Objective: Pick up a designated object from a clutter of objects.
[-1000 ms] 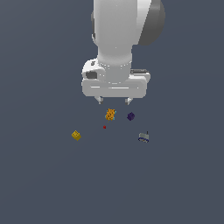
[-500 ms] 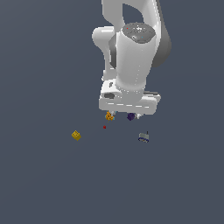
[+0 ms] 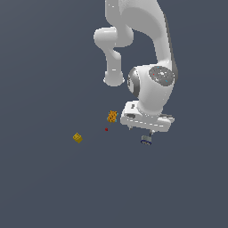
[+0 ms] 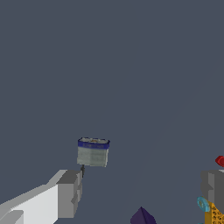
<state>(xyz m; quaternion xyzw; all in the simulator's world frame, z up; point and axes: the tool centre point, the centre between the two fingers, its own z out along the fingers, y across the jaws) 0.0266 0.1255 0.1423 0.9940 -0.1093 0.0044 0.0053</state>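
The designated object, a tiny grey-white box with a dark blue band, lies on the floor just below my gripper. In the wrist view the box sits just beyond one fingertip, outside the gap between the fingers. The gripper is open and empty, with the other finger far apart from the first. Of the clutter, the orange lumpy piece and the yellow cube show in the exterior view. The dark purple cube shows only in the wrist view, between the fingers.
A small red bit lies between the orange piece and the yellow cube; it also shows in the wrist view. The orange piece sits by the far finger. The floor is flat dark grey.
The arm has swung down and toward the exterior view's right. The hand now hangs right over the grey-white box and hides the purple cube in the exterior view.
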